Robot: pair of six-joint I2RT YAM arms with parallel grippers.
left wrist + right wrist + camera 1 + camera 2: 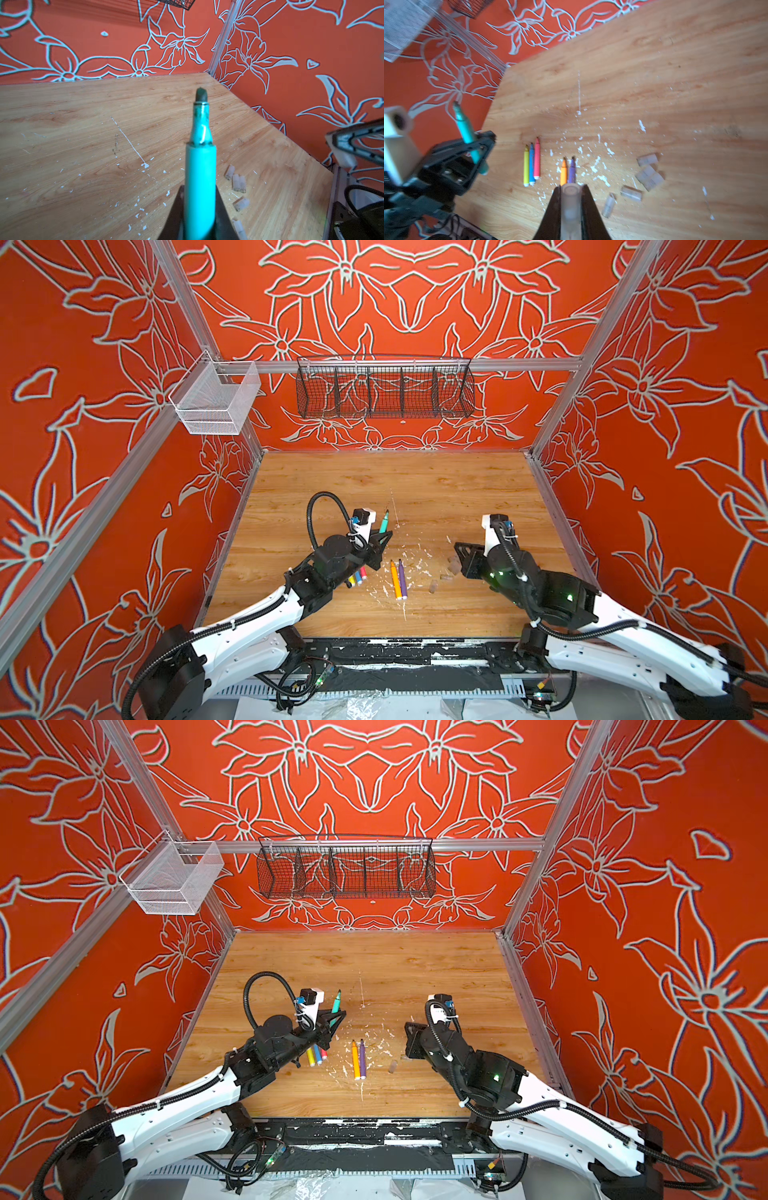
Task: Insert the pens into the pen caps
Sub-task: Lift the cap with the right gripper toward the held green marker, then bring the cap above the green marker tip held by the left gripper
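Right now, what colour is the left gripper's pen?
Teal-green pen, dark tip, clamped in the left gripper; shows best in the left wrist view.

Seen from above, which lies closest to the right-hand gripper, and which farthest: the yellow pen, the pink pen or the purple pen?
Measured from the right gripper in a top view:
1. The purple pen is nearest, in the middle pair of pens.
2. The pink pen comes next, further left, on the near edge of the group of three.
3. The yellow pen is farthest, leftmost of that group.
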